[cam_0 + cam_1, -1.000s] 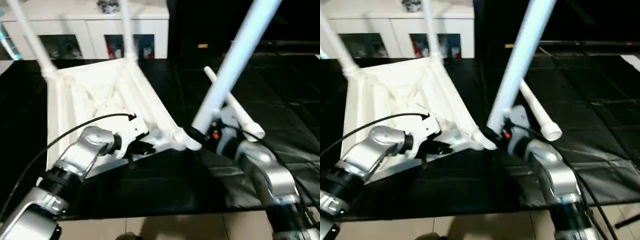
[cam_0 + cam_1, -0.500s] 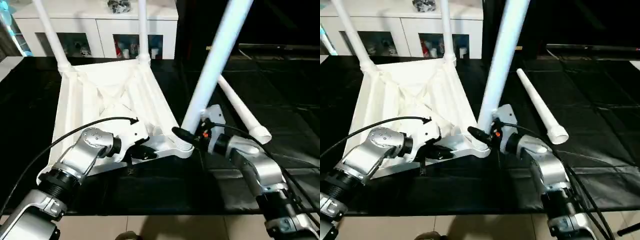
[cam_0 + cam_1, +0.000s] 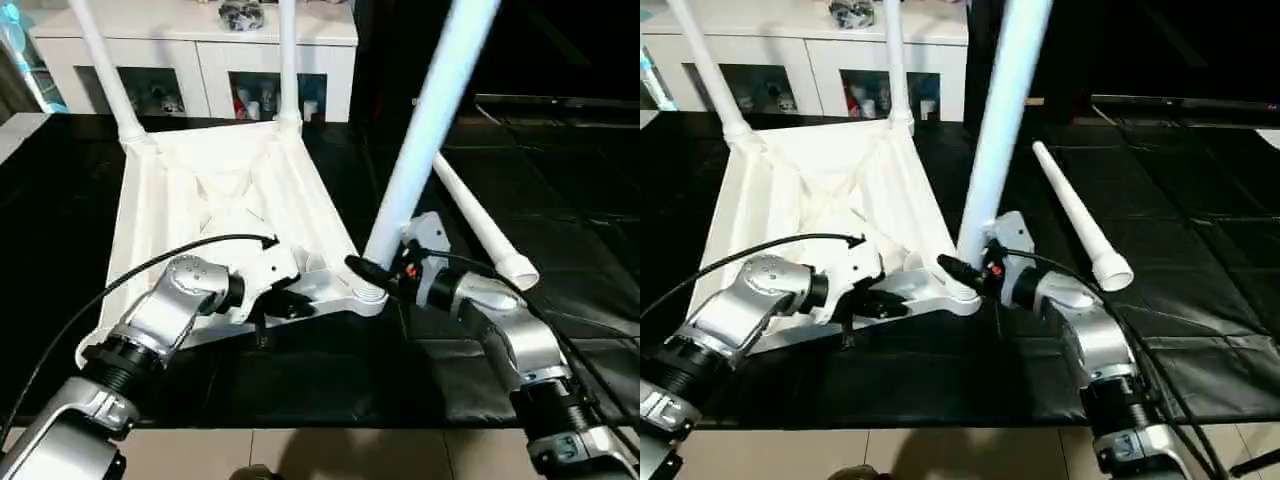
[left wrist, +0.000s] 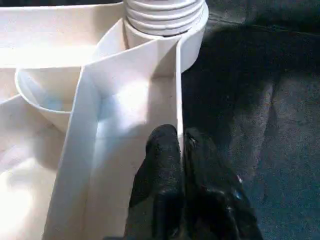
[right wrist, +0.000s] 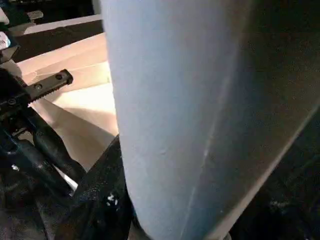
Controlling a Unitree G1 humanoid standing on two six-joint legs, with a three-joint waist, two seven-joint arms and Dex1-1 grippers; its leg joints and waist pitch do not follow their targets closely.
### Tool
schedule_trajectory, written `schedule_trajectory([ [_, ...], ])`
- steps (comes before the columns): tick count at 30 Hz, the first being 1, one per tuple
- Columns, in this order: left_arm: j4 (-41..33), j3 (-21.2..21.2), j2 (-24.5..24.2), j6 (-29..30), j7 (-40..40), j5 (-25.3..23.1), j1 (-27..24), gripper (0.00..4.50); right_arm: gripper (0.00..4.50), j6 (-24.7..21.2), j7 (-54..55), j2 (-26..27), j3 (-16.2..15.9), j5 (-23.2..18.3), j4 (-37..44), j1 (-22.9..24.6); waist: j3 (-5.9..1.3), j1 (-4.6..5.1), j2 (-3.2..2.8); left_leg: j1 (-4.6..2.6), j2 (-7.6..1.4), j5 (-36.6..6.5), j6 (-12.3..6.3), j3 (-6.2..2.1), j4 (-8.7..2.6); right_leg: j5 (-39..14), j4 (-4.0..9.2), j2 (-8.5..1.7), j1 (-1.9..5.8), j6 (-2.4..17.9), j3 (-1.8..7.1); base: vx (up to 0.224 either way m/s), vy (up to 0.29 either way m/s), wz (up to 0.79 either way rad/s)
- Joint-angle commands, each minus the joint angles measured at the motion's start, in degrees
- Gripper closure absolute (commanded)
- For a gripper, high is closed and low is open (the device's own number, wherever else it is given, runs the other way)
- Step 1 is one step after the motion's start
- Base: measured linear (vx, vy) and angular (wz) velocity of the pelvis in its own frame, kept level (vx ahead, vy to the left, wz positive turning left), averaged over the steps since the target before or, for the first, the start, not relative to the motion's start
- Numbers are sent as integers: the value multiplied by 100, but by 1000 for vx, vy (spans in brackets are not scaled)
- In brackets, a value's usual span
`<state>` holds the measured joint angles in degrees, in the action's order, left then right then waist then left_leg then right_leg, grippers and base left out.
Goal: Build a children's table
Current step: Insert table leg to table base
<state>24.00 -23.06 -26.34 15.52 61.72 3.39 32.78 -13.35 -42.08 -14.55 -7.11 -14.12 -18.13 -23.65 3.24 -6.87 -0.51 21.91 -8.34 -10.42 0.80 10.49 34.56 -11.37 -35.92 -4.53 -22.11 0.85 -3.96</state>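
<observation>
1. Two legs [image 3: 105, 70] stand in the tabletop's [image 3: 220, 190] far corners, beyond both claws.
2. Left claw [image 4: 180, 145] pinches the tabletop's near rim (fingers nearly together).
3. Right claw [image 3: 372, 272] clamps a third leg [image 3: 430, 120] at the near corner socket; a fourth leg [image 3: 480, 225] lies behind it.

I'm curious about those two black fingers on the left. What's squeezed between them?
The tabletop's thin side wall sits between the left gripper's fingers, seen in the left wrist view.

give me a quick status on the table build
Left gripper shut on tabletop rim. Right gripper holds third leg in the near corner socket. Fourth leg lies loose on the mat. Nothing blocking.
</observation>
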Motion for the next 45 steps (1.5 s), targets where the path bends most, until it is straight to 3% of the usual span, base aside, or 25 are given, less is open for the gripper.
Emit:
schedule_trajectory([
  [1,77,8,48,20,-67,-137,148,395,257,-2,67,16,25,-13,2,127,-373,21,-45,-146,-518,-1646,256,-242,-502,-1308,473,-558,175,1171,346,0,0,0],
  [2,144,18,68,-1,-129,-180,176,395,257,11,76,25,15,-10,16,151,-373,19,-89,-149,-511,-1657,264,-245,-499,-1278,471,-552,170,1167,343,0,0,0],
  [7,315,35,108,-91,-133,-212,267,395,257,30,81,82,9,32,51,192,-379,39,-75,-138,-514,-1658,238,-247,-501,-1106,464,-552,192,1252,339,0,0,0],
  [10,378,48,119,-111,-98,-222,318,395,257,37,51,78,-18,60,76,196,-367,42,-102,-158,-519,-1810,280,-251,-508,-1250,480,-554,179,1254,342,0,0,0],
  [13,403,49,121,-93,-57,-228,337,395,257,47,27,62,-41,73,78,193,-362,45,-97,-162,-525,-1907,319,-257,-519,-1346,490,-556,173,1233,345,0,0,0],
  [16,435,48,113,-87,-29,-252,348,431,257,66,1,46,-65,88,64,190,-364,46,-94,-158,-526,-1874,310,-256,-521,-1271,485,-556,175,1240,349,0,0,0],
  [21,404,27,67,-21,93,-249,347,450,257,85,-142,1,-133,129,15,165,-358,36,-65,-161,-529,-1867,289,-249,-521,-1370,496,-566,169,1229,354,0,0,0],
  [30,332,-20,24,-179,405,-214,311,450,257,-2,-528,-143,-356,200,-94,94,-361,36,-80,-157,-534,-1780,246,-247,-527,-1166,477,-556,177,1269,348,0,0,0],
  [35,295,-67,-2,-253,530,-218,325,450,257,-39,-656,-191,-441,289,-267,-37,-351,37,-82,-164,-541,-1884,272,-250,-534,-1314,490,-564,166,1272,351,0,0,0],
  [36,294,-93,-6,-277,560,-233,334,450,257,-43,-685,-198,-461,315,-317,-76,-352,51,-32,-160,-541,-1869,270,-243,-538,-1300,495,-563,172,1273,353,0,0,0],
  [37,294,-93,-6,-277,560,-233,334,450,257,-43,-685,-198,-461,315,-317,-76,-351,46,-58,-155,-538,-1827,260,-245,-532,-1283,485,-569,171,1285,354,0,0,0],
  [40,298,-139,-13,-311,605,-278,341,450,257,-102,-740,-169,-464,299,-424,-186,-356,46,-35,-148,-539,-1725,221,-242,-528,-1216,474,-573,180,1297,357,0,0,0],
  [45,366,-115,21,-232,477,-355,384,450,257,-175,-726,-90,-308,114,-555,-288,-335,50,-44,-162,-544,-1881,253,-247,-533,-1601,517,-582,156,1233,361,0,0,0],
])
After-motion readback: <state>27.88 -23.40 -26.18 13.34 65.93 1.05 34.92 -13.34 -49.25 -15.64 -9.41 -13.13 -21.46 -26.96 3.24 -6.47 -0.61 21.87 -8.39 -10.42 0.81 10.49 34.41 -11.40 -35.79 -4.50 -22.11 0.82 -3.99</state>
